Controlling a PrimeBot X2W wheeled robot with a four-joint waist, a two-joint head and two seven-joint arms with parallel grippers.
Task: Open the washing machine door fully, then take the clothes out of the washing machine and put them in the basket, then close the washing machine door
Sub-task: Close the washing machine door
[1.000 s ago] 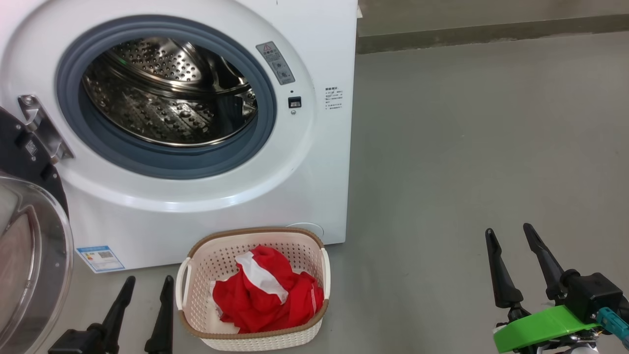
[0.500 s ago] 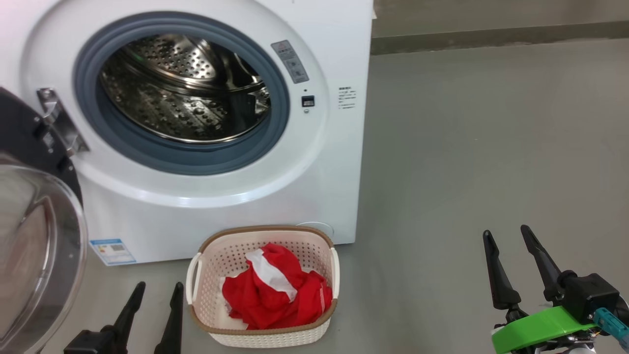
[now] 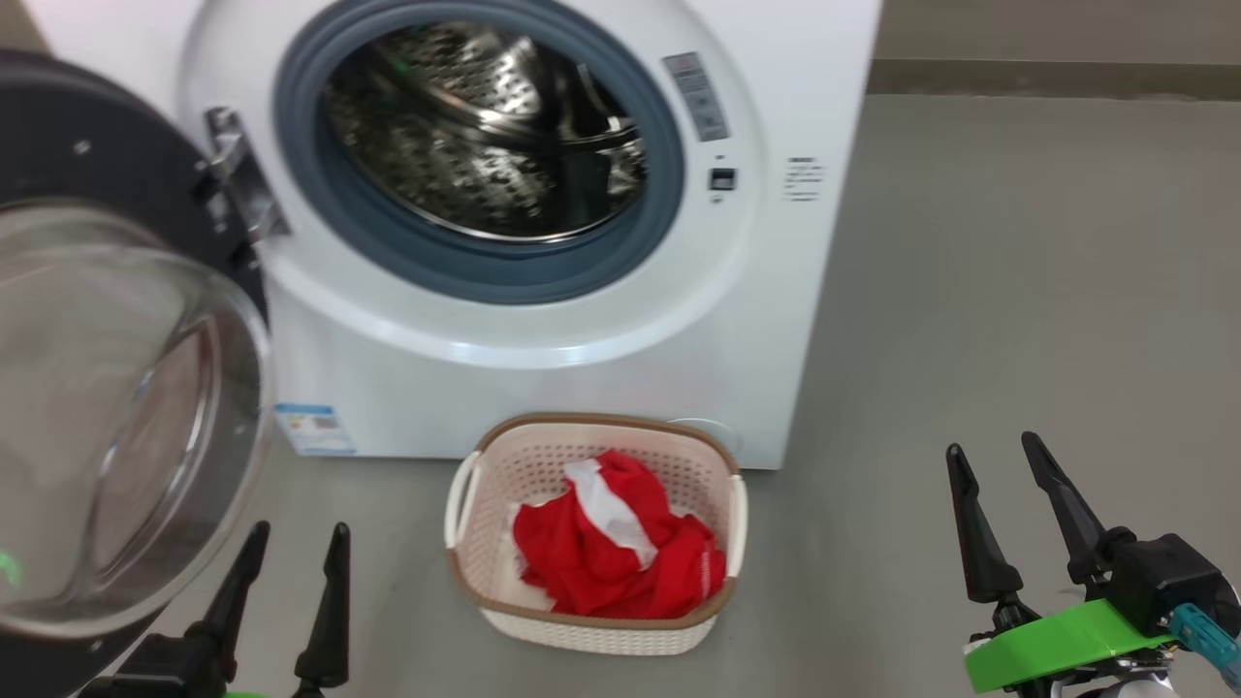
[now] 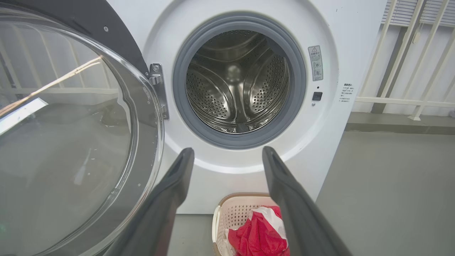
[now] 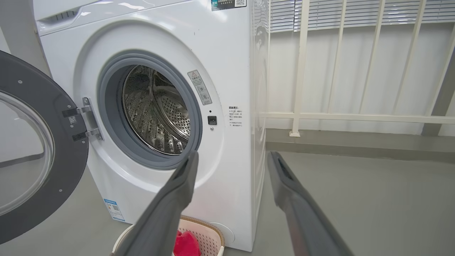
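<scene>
The white washing machine (image 3: 543,378) stands with its steel drum (image 3: 485,126) bare of clothes. Its door (image 3: 116,388) hangs swung wide to the left, black rim and clear glass bowl facing me. Red and white clothes (image 3: 616,562) lie in the cream basket (image 3: 494,456) on the floor before the machine. My left gripper (image 3: 296,533) is open just left of the basket, close to the door's lower edge. My right gripper (image 3: 994,451) is open over bare floor, well right of the basket. In the wrist views the door (image 4: 71,135) (image 5: 32,149) and basket (image 4: 231,213) (image 5: 202,234) show too.
Grey floor (image 3: 1018,291) stretches right of the machine. A white railing (image 5: 355,116) and blinds stand behind it, with a low grey kerb (image 3: 1047,78) along the wall. A green part (image 3: 1057,645) sits on my right wrist.
The head camera has turned left, so machine, basket and door sit further right in view and more of the door shows. Both grippers stay open; the basket and clothes have not moved.
</scene>
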